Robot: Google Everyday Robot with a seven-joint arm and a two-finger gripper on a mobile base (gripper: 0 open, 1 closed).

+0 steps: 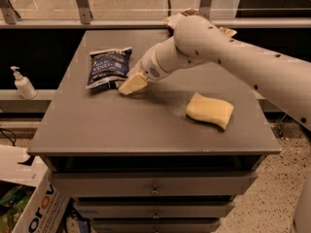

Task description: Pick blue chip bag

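Observation:
The blue chip bag (108,67) lies flat on the grey table (126,125) at its far left; it is dark navy with white lettering and white crimped ends. My gripper (130,84) hangs low over the table at the end of the white arm, which comes in from the right. The gripper's tip is right at the bag's lower right corner. The bag rests on the table.
A pale yellow sponge (210,110) lies on the right half of the table. A brown-and-white bag (187,17) shows at the far edge, mostly behind the arm. A pump bottle (22,83) stands on a ledge to the left. Drawers sit below the tabletop; a cardboard box (29,208) is at lower left.

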